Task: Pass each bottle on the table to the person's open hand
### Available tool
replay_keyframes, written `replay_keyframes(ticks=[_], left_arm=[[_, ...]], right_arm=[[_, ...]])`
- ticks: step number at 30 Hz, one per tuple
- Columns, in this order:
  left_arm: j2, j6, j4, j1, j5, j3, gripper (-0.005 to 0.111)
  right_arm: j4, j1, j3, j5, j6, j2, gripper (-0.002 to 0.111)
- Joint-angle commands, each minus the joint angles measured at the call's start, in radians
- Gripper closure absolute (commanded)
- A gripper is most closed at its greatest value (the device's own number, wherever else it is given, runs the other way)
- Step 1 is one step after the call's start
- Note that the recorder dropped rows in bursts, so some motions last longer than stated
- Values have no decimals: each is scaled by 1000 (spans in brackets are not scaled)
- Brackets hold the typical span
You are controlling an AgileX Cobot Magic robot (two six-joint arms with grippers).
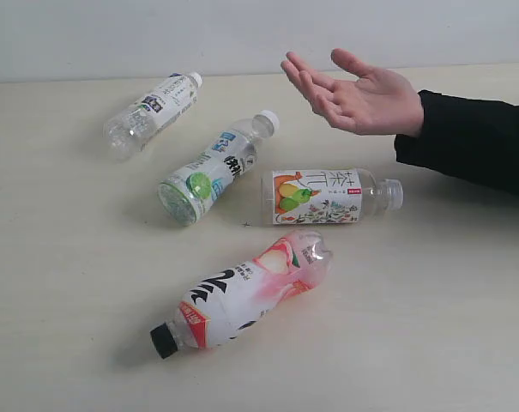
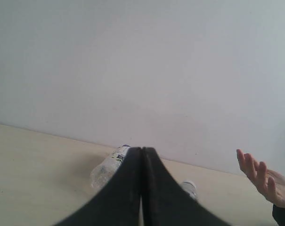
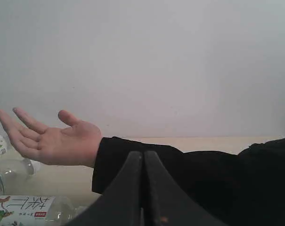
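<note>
Clenching on nothing, left hand (image 2: 142, 149) and right hand (image 3: 143, 153) sit high over the pale bench (image 1: 431, 343). 4 bottles (image 1: 212, 172) lie flat; the black-capped bottle (image 1: 242, 300) is nearest, its long axis diagonal, cap forward. Beyond it, far right, waits the person's open hand (image 1: 362, 99), likelier the right arm's side. Bare wall (image 1: 242, 34) behind.

Glossy clear plastic bottles (image 1: 319, 197) on a matt, pale wood-grain table (image 1: 431, 326).
</note>
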Motion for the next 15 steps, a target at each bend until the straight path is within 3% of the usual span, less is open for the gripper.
replay_keyframes(ticks=[1, 6, 13, 15], left_arm=[[-5, -3, -5, 1, -10, 3, 107], [-5, -3, -5, 1, -10, 3, 107], [-5, -3, -5, 1, -10, 3, 107], [-5, -3, -5, 1, -10, 3, 107]], right_arm=[[53, -5, 5, -96, 41, -7, 108], [296, -5, 5, -392, 259, -7, 108], [375, -5, 5, -691, 431, -7, 108], [380, -5, -82, -695, 425, 54, 108]])
